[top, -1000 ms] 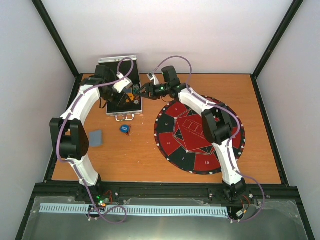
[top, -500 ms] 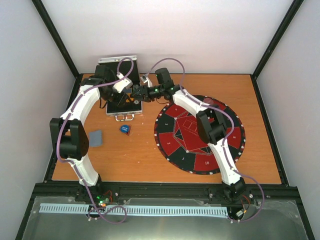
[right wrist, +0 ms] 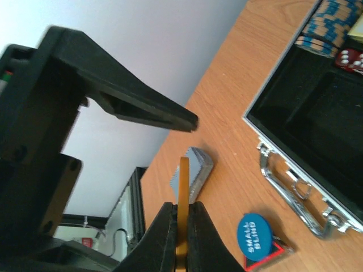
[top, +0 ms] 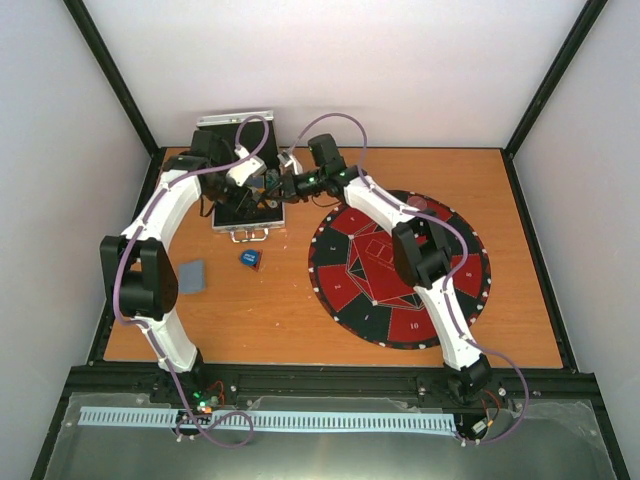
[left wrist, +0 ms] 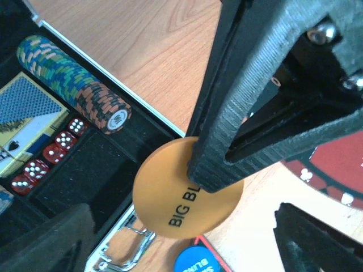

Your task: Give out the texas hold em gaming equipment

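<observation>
Disc (left wrist: 170, 195), orange and lettered BIG BL, is clamped edge-on in right pincer (right wrist: 181, 220) near case (right wrist: 309, 99). Left pincer (left wrist: 184, 226) stands wide, holding nothing.

One orange disc (left wrist: 161, 192), one blue disc (right wrist: 253, 236), two chip rows (left wrist: 74, 85), five red dice (left wrist: 50, 153), one case (right wrist: 317, 119).

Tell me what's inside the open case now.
Two rows of poker chips, red dice and blue-patterned cards show; the black compartment beside them looks bare. The orange disc and a left finger hide the rest.
</observation>
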